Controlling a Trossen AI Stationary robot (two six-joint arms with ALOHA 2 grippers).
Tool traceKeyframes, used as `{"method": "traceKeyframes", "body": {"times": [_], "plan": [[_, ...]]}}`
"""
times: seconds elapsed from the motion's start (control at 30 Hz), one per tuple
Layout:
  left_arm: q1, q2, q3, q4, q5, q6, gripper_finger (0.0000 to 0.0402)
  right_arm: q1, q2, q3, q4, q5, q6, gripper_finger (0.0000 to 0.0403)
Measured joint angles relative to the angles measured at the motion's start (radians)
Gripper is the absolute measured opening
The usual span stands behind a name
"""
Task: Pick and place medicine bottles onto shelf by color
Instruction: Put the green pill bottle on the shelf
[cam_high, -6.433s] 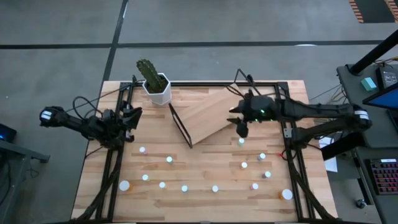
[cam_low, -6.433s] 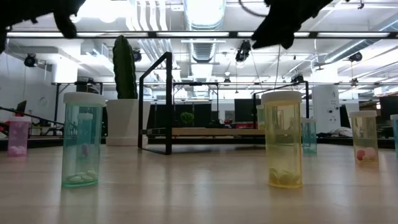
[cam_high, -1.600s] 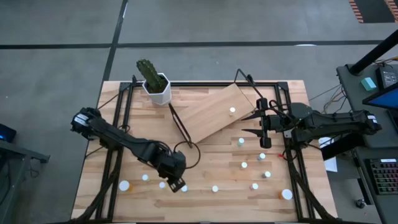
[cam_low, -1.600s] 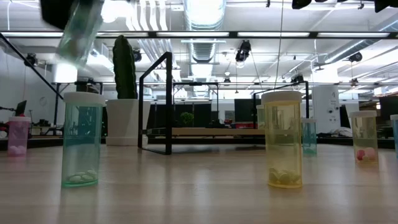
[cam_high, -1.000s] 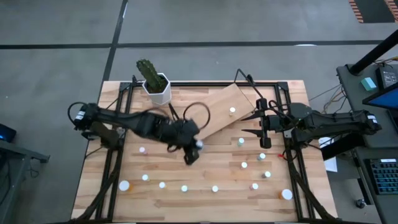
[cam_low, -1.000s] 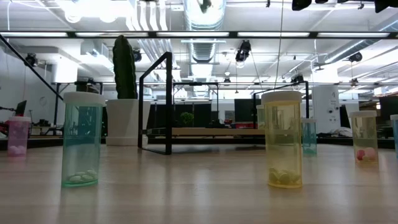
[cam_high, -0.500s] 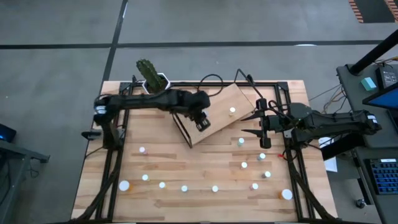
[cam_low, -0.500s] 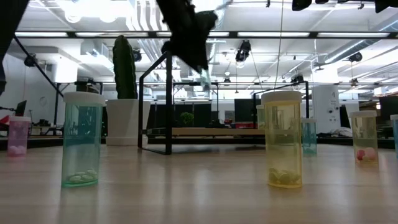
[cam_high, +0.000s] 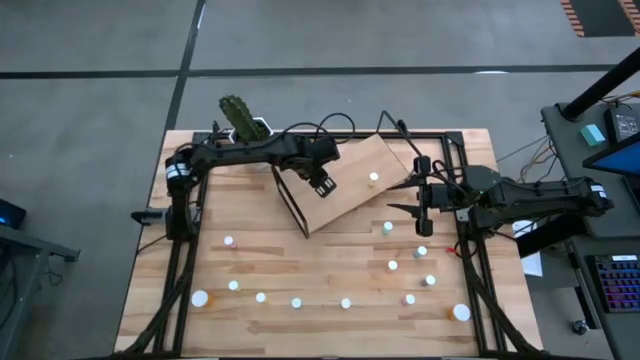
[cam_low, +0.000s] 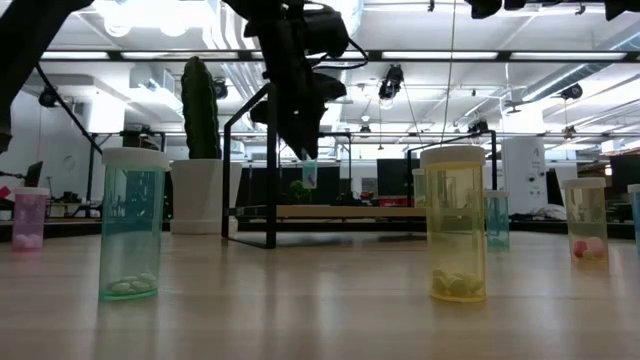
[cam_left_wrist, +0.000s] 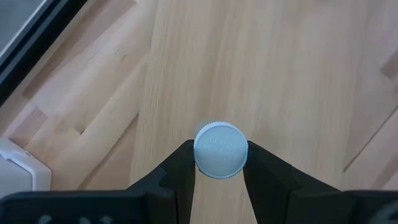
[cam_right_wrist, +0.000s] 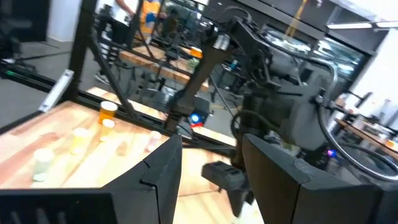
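Shelf (cam_high: 345, 185) below | left tool (cam_left_wrist: 221, 163) clamps pale-capped bottle (cam_left_wrist: 220, 150)

Cap (cam_left_wrist: 221, 149) of the bottle between the fingers: raised lettering is showing, too faint to read.
Other bottles: no labels are showing.
Shelf (cam_high: 345, 185): no print is showing.
Readable text overall: none.

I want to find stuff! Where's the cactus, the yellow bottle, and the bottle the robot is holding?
cactus (cam_low: 200, 105), low view, middle of its green stem.
yellow bottle (cam_low: 455, 235), low view, its see-through side.
held bottle (cam_left_wrist: 221, 149), left wrist view, top of its cap.
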Motion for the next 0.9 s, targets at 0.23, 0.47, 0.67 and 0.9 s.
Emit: {"method": "traceKeyframes", "body": {"times": [0.23, 0.47, 0.67, 0.9], "plan": [[0.0, 0.008, -0.011, 0.072, 0.001, -0.05, 0.0102, 0.0, 0.0, 0.0, -0.008, 0.002, -0.008, 0.016], [0.0, 0.009, -0.034, 0.076, 0.0, -0.052, 0.0102, 0.0, 0.0, 0.0, -0.011, 0.002, -0.008, 0.016], [0.0, 0.009, -0.092, 0.094, 0.004, -0.052, 0.0102, 0.0, 0.0, 0.0, -0.011, 0.002, -0.009, 0.016], [0.0, 0.009, -0.104, 0.111, 0.007, -0.078, 0.0102, 0.0, 0.0, 0.0, -0.011, 0.002, -0.009, 0.016]]}}
